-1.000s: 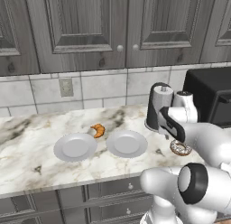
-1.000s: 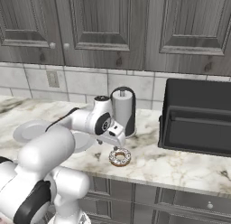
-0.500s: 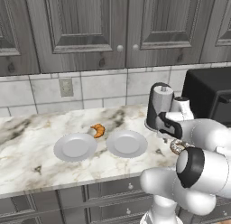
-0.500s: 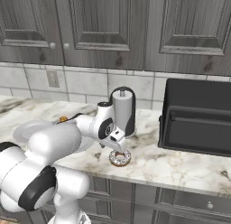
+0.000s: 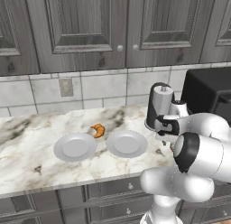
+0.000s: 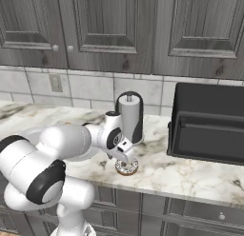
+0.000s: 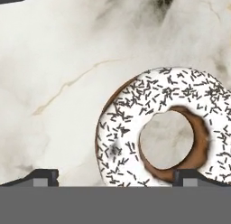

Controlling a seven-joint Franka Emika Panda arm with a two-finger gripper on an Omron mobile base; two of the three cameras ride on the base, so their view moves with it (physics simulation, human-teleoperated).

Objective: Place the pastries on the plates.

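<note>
A: How is the arm posed?

B: The white arm (image 6: 71,144) folds forward and down over the marble counter (image 5: 27,128), wrist bent so the gripper (image 6: 125,161) points straight down onto the donut (image 6: 127,167). In the hand view the jaws stand wide: one tip sits off the donut's (image 7: 158,128) outer edge, the other at the lower edge of its hole, so they straddle one side of the ring without closing on it.

A: What hems it in?

B: The black microwave (image 6: 209,123) stands to the right, well apart from the donut. The paper towel holder (image 6: 129,116) rises just behind the gripper. The donut lies near the counter's front edge, with bare marble around it.

A: And the count?

B: Two plates (image 5: 75,147) (image 5: 127,143), side by side and nearly touching, to the left of the gripper. Two pastries: the donut, and one croissant (image 5: 98,129) on the counter just behind the gap between the plates, on neither.
</note>
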